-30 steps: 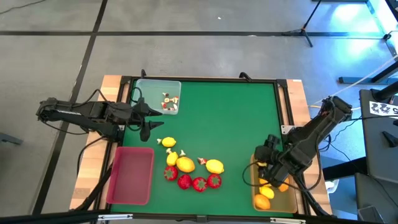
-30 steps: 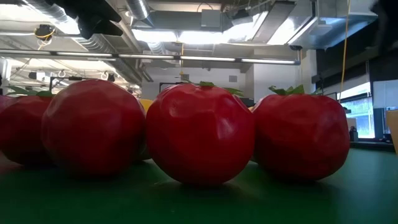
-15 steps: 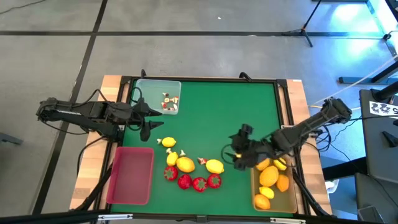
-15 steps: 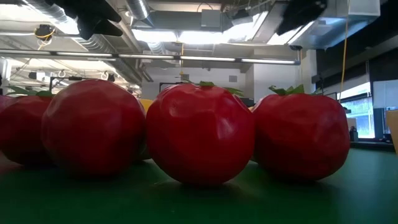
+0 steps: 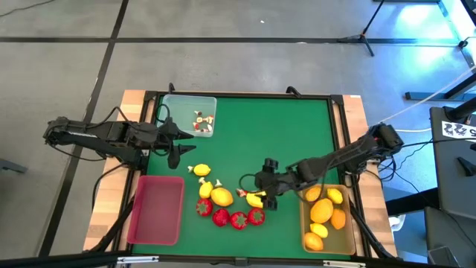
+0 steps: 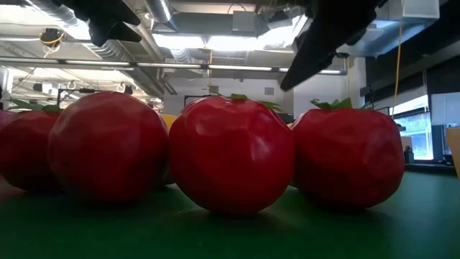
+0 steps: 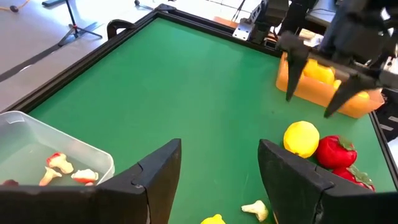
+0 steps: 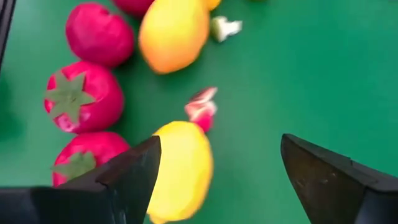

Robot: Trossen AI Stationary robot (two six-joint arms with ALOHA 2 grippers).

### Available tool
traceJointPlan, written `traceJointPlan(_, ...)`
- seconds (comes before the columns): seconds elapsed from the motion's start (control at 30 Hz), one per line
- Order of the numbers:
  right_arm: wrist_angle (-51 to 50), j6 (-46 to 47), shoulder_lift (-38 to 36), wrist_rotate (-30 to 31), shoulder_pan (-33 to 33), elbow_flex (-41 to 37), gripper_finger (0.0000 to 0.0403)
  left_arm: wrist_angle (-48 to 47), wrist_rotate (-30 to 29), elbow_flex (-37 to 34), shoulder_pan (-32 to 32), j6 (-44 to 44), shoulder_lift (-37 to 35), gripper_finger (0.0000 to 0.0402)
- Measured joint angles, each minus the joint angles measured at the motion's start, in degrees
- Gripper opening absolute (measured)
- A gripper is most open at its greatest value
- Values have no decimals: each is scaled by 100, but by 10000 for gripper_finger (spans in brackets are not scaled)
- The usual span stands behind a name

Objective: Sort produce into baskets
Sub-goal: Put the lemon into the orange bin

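Observation:
Lemons (image 5: 222, 196), red tomatoes (image 5: 238, 219) and small white-and-red bits (image 5: 241, 193) lie loose on the green mat near its front edge. My right gripper (image 5: 253, 186) hangs open just above the rightmost lemon (image 8: 180, 171), one finger over its side, the other over bare mat. It touches nothing. In the left wrist view the right gripper (image 7: 310, 104) stands clear above that lemon (image 7: 301, 138). My left gripper (image 5: 186, 143) waits open by the clear basket (image 5: 178, 104), which holds white-and-red bits (image 5: 203, 121). The tan basket (image 5: 348, 237) holds lemons and several orange fruits. The red basket (image 5: 156, 210) sits front left.
Tomatoes (image 6: 230, 155) fill the low view, with my right arm (image 6: 323, 43) dark above them. A raised black frame (image 5: 245, 94) edges the mat. Bare green mat (image 5: 275, 134) spans the middle and far right.
My right gripper has swung from over the tan basket toward the table's left, sinking and turning as it went, and now hangs above the rightmost lemon. Its fingers have stayed open. The produce has not moved.

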Motion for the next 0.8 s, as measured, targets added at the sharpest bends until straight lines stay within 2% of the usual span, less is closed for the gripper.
traceJointPlan(0.17, 322, 5, 378, -389, 0, 0, 328, 0, 0, 0, 0, -27, 0, 209)
traceJointPlan(0.33, 389, 38, 629, -428, 0, 0, 328, 0, 0, 0, 0, -154, 0, 209)
traceJointPlan(0.47, 465, 166, 770, -744, 0, 0, 328, 0, 0, 0, 0, -177, 0, 209)
traceJointPlan(0.8, 470, 266, 1149, -1070, 4, 0, 328, -2, 0, 0, 0, -223, 0, 209)
